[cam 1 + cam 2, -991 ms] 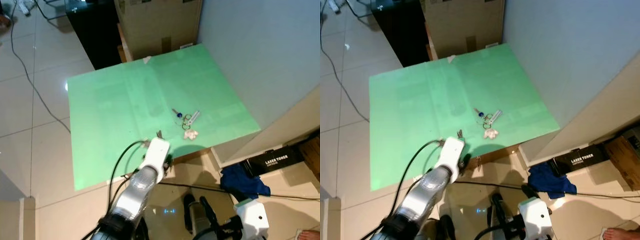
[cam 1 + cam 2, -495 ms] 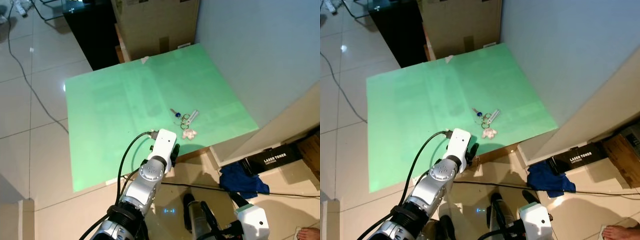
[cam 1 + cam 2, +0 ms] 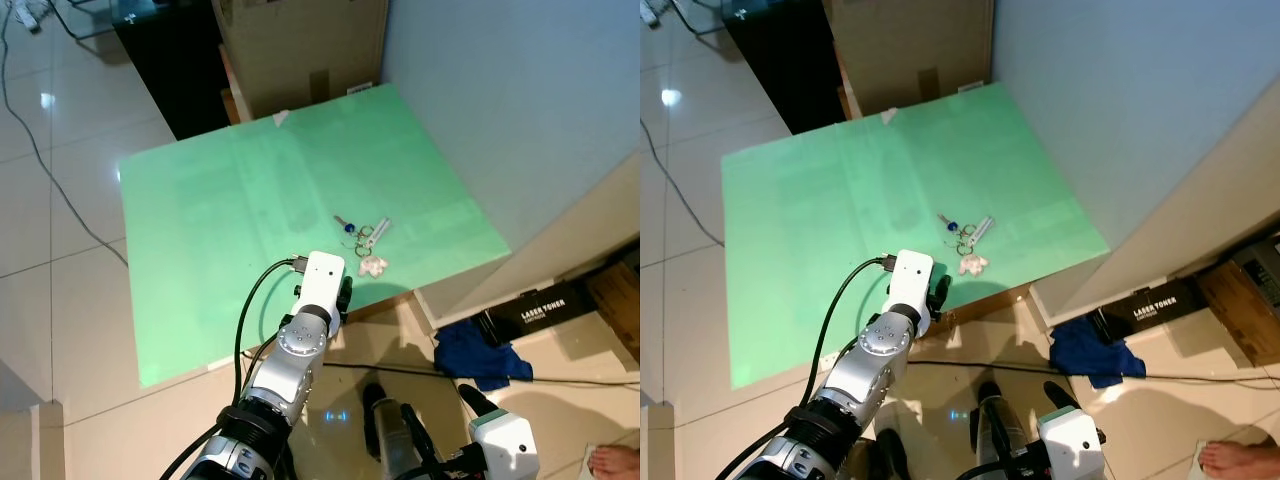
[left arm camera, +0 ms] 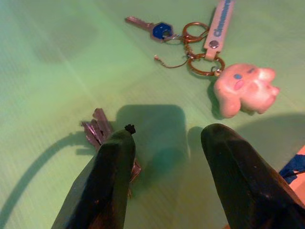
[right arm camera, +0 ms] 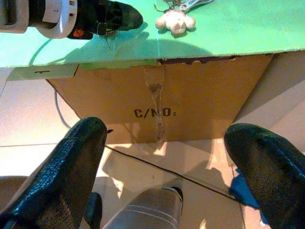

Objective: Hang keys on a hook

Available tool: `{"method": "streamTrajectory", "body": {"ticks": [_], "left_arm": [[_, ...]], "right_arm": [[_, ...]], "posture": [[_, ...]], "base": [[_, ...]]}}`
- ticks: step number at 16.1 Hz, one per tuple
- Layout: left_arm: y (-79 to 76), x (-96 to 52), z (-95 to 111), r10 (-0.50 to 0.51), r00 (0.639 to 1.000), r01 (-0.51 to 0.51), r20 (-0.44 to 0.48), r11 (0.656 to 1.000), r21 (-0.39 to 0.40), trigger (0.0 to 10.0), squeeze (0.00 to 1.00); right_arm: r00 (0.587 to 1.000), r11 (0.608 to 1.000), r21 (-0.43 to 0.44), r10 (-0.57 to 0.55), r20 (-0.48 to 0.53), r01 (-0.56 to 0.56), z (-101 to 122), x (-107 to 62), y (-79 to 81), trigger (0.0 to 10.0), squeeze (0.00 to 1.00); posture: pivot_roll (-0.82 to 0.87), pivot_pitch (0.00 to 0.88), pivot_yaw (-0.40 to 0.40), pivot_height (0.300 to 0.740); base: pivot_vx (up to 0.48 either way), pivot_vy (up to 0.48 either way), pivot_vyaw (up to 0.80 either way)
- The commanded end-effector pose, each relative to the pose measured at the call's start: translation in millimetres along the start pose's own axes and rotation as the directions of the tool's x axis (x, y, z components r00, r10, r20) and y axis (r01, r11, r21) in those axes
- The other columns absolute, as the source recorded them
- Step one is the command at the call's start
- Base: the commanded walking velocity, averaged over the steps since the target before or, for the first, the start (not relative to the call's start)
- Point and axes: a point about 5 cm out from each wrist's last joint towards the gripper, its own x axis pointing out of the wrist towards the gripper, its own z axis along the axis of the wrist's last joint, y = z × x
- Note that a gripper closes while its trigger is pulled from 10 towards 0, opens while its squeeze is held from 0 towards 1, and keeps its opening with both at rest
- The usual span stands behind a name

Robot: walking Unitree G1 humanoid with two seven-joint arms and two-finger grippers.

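We look down on a green sheet [image 3: 240,220] covering the top of a cardboard box [image 5: 157,95] that stands on a pale tiled floor [image 3: 60,130]. Near the sheet's front edge lies the bunch of keys [image 3: 362,237]: a blue-headed key [image 4: 151,27], several linked metal rings, a pale strap tag with blue lettering [image 4: 218,21], and a small pink elephant charm [image 4: 245,88].

Our left gripper [image 4: 164,143] hovers low over the sheet with its two black fingers [image 4: 114,176] spread apart, holding nothing. The keys lie just ahead of the fingertips; the elephant charm sits nearest, a little beyond the tip of one finger, and the blue-headed key is farther out. Beside the other fingertip, a small cluster of dark grey metal pieces [image 4: 97,129] rests on the sheet, and the gripper's shadow falls in the gap between the fingers.

Our right gripper [image 5: 167,167] hangs in front of the box, higher than the sheet's edge, its two black fingers [image 5: 66,171] spread wide and empty. Ahead of them we see the box's front face, printed "C/NO:". On the sheet's edge are the left gripper and the elephant charm.

A crumpled blue cloth [image 3: 480,350] and a black toner box [image 3: 535,312] lie on the floor to the right, and a person's bare toes [image 3: 612,462] show at the corner.
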Motion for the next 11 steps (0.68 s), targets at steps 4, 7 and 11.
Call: {"method": "streamTrajectory", "body": {"ticks": [4, 7, 11], "left_arm": [[-13.2, -6.6, -29, 0.038, 0.993, -0.046, -0.111, 0.996, -0.074, 7.1, 0.0], [-0.9, -3.5, -26, 0.095, 0.991, -0.102, -0.092, 0.992, -0.075, 6.5, 0.0], [4.3, -2.7, -24, 0.12, 0.989, -0.127, -0.085, 0.988, -0.082, 6.4, 0.0]], "right_arm": [[1.0, 1.0, 0.013, -0.003, -0.002, 0.003, 0, -4.8, 4.9, 10.0, 0.0], [1.0, 1.0, 0.014, -0.005, -0.005, 0.005, -2, -7.2, 4.1, 10.0, 0.0], [1.0, 1.0, 0.014, -0.004, -0.016, 0.004, -6, -8.9, 2.3, 10.0, 0.0]], "posture": [[-0.33, 0.306, 0.076, 0.74], [-0.33, 0.309, 0.075, 0.74], [-0.32, 0.311, 0.074, 0.74]], "base": [[0.0, 0.0, 0.0], [0.0, 0.0, 0.0], [0.0, 0.0, 0.0]]}}
